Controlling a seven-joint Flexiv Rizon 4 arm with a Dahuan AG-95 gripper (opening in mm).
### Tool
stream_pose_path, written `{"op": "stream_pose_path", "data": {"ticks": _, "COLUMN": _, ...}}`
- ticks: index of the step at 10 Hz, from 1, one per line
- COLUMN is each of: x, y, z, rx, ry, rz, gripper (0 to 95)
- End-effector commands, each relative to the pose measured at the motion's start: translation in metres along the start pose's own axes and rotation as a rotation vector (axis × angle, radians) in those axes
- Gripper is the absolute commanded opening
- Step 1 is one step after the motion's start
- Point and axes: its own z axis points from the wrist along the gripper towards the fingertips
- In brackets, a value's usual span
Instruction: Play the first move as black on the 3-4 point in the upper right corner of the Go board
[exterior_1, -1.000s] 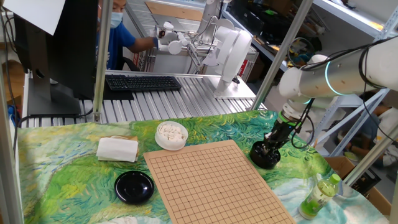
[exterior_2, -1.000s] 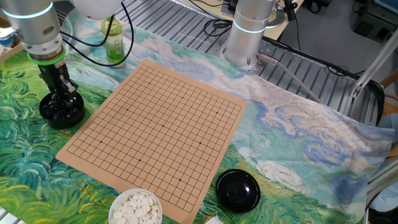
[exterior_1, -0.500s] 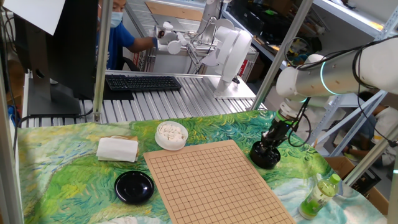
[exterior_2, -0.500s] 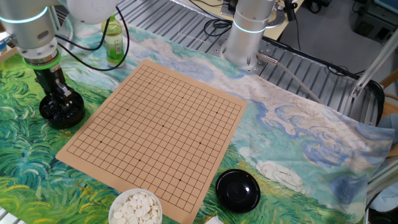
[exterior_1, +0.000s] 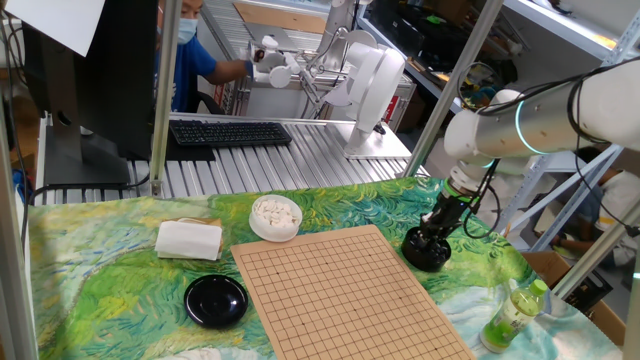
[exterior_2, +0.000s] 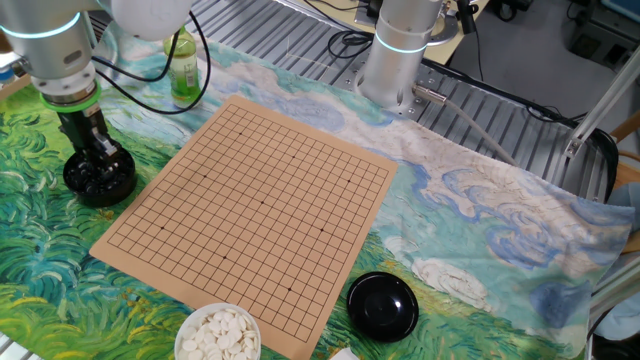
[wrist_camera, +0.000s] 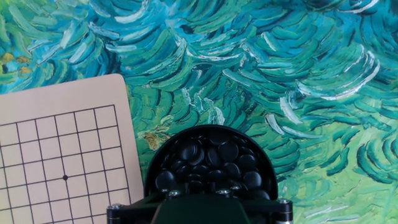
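The black stones lie heaped in a round black bowl on the cloth beside the right edge of the tan Go board. The bowl also shows in the other fixed view. My gripper hangs with its tips just over the bowl's stones, as the other fixed view also shows. In the hand view the gripper is a dark block at the bottom edge, and its jaws cannot be made out. No stone lies on the board. Its corner with a star dot is left of the bowl.
A white bowl of white stones stands at the board's far corner. A black lid and a folded white cloth lie to the board's left. A green bottle stands near the bowl. The arm's base is to the right of the board.
The gripper has sunk slightly and shifted a little over the bowl of black stones. In the last half second it has barely moved.
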Motion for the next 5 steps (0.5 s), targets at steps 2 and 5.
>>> {"op": "stream_pose_path", "data": {"ticks": 2, "x": -0.0002, "y": -0.0005, "z": 0.0006, "rx": 0.000, "ry": 0.000, "rz": -0.006, "gripper": 0.0}}
{"op": "stream_pose_path", "data": {"ticks": 5, "x": 0.0001, "y": -0.0005, "z": 0.0001, "rx": 0.001, "ry": 0.001, "rz": -0.013, "gripper": 0.0}}
